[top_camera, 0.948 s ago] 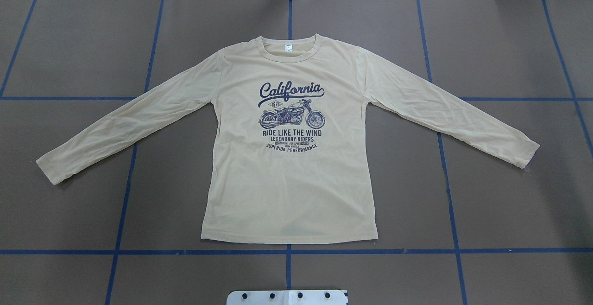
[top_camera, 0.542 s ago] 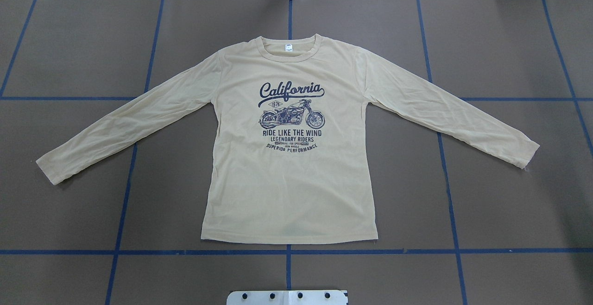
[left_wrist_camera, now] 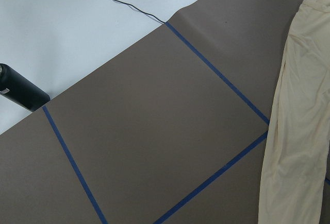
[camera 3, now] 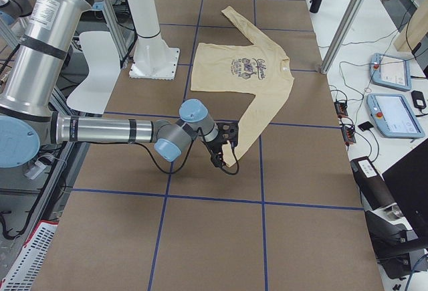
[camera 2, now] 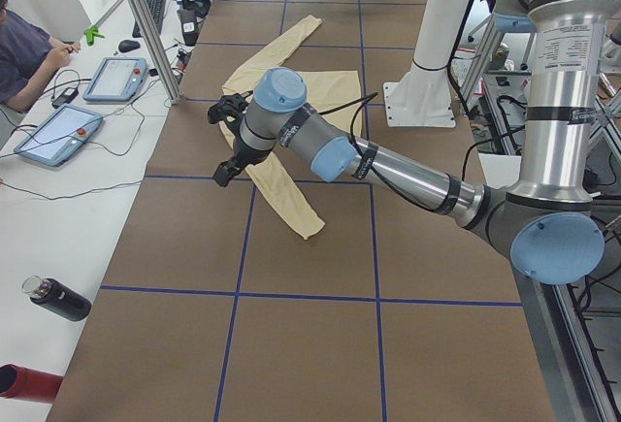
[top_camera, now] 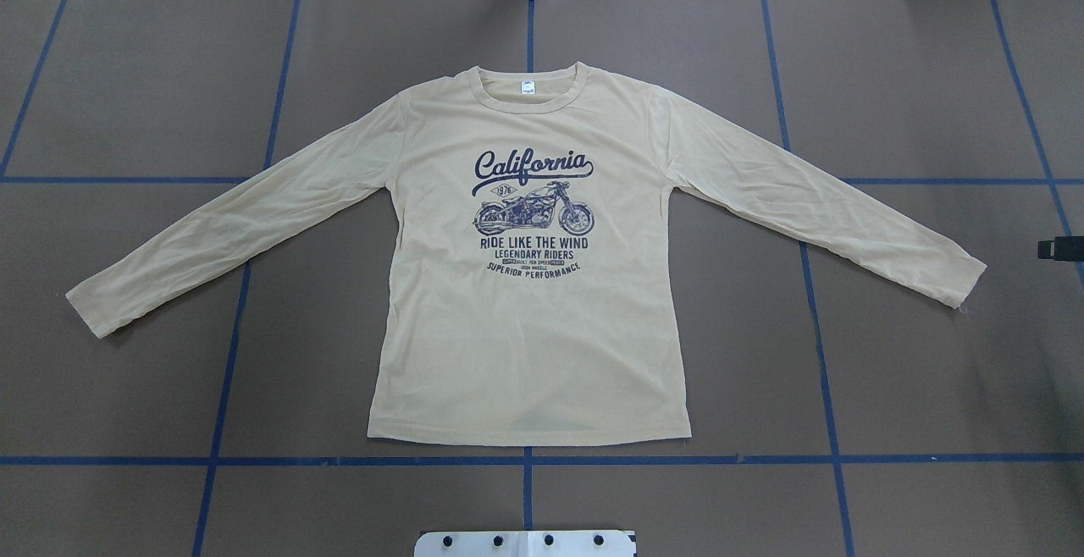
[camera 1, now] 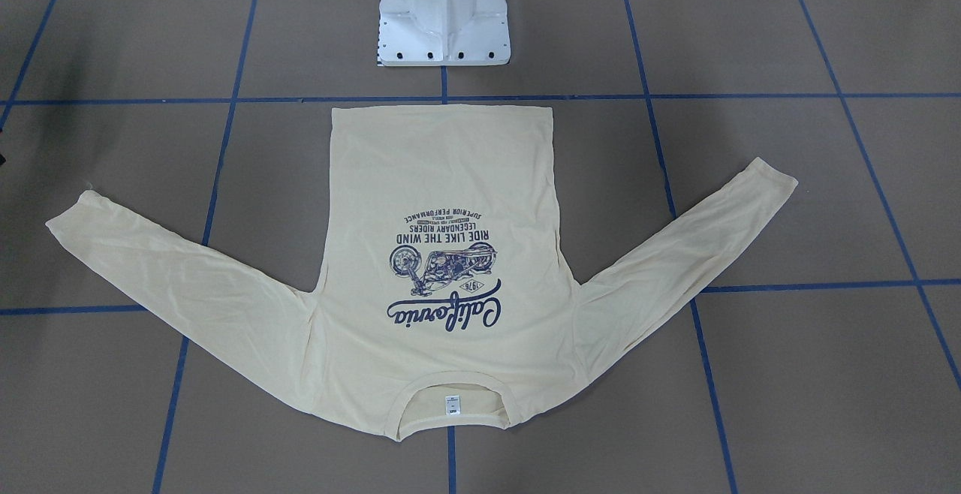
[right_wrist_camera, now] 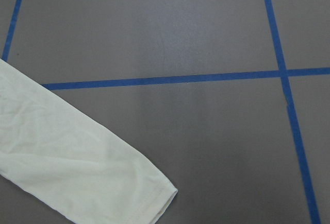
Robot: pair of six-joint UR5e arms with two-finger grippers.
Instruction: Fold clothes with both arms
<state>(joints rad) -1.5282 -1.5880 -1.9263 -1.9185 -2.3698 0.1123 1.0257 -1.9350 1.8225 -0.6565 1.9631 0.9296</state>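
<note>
**Two-arm fold, opening approach.** The desk (top_camera: pixel 931 74) carries the shirt (top_camera: pixel 525 345), laid flat and print-up, with its hem toward the pedestal (camera 1: pixel 444 21) and its sleeves spread to either side. Nothing is folded yet. The left arm (camera 2: pixel 388 165) is reached out high and the right arm (camera 3: pixel 114 130) fairly low toward the desk ends, and nothing is gripped by either. Both the left jaws and the right jaws are parted.

The step in hand is judged to be the approach to the cuffs. The right cuff (right_wrist_camera: pixel 149 198) lies inboard of the right jaws, near but apart. The left sleeve (left_wrist_camera: pixel 299 131) lies inboard of the left jaws and farther off.

A good pinch would be taken at each hemmed end from the outboard side, with both layers caught. The lower jaw is best slid under the thin cloth rather than pushed into it, which would bunch it. The two grasps are best matched, so that the sleeves can be carried inward together.

**Edges and room.** Bare desk lies around both jaws, and inboard of them only flat cloth is to be crossed. Outboard of the left jaws the desk edge is near, with a black bottle (left_wrist_camera: pixel 20 90) lying just past it. The blue tape (top_camera: pixel 525 460) looks flush and is judged no obstacle.
</note>
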